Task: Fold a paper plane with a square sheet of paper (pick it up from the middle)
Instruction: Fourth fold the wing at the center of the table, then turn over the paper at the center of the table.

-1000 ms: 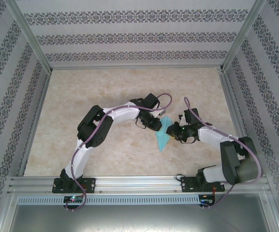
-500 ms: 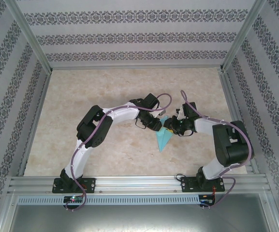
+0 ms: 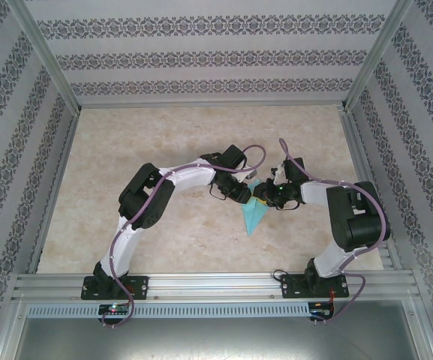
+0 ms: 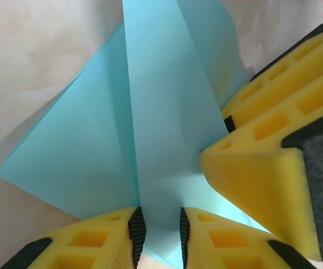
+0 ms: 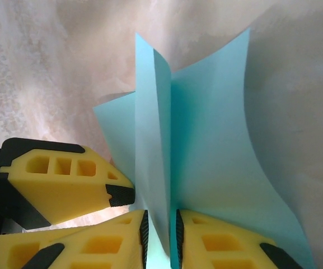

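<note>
- At the upright centre fold of the paper plane (image 4: 167, 140), the left fingers (image 4: 94, 244) are part open on both sides of it.
- The right fingers (image 5: 228, 246) are closing on the same standing fold, and the wings spread to either side.
- The two sets of fingers meet just beside each other.
- The paper plane sits near the middle of the tabletop (image 3: 163, 135), with its pointed end toward the arm bases.
</note>
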Controlling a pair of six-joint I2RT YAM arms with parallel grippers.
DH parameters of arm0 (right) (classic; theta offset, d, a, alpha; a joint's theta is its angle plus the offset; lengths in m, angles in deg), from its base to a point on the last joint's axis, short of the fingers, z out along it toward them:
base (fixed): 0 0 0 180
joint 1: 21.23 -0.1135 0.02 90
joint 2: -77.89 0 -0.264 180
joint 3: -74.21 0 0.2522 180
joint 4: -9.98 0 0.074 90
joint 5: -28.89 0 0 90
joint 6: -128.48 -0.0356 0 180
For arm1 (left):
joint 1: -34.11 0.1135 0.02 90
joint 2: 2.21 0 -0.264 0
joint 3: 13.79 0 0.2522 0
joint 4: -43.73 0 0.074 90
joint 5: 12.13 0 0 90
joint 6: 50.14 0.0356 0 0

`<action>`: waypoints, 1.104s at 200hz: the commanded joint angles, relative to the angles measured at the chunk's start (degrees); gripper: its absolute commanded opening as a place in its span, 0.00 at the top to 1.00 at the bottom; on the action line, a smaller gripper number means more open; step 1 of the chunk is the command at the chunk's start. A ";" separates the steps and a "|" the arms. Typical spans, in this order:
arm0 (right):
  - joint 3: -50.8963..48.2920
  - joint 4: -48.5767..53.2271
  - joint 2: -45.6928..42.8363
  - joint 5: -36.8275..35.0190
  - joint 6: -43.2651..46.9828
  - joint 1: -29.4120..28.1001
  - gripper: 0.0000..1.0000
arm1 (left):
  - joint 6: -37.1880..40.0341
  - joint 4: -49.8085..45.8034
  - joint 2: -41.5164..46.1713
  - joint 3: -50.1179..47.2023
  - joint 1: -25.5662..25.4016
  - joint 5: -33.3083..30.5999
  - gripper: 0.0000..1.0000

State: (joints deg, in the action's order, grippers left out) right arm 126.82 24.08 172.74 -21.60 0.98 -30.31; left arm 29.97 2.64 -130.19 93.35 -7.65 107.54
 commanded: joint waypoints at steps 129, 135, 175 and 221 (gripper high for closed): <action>-2.55 -8.80 3.06 7.43 -0.84 -1.16 0.83 | -10.55 8.52 8.86 -7.02 5.09 9.53 0.53; -2.55 -8.78 2.98 7.41 -0.78 -1.18 0.82 | -11.01 9.02 9.16 -7.17 5.34 10.08 0.52; -3.88 -14.14 2.80 9.60 -3.72 -1.38 0.78 | -10.22 7.80 12.43 -9.07 6.13 9.20 0.51; -3.52 -15.86 3.56 10.01 -4.52 -3.35 0.74 | -9.17 5.35 17.90 -14.59 7.04 5.66 0.48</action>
State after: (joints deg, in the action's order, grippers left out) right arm 123.41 10.93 175.47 -13.38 -2.97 -32.32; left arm 20.07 9.65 -115.94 81.48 -1.66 115.01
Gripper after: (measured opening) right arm 0.257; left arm 0.512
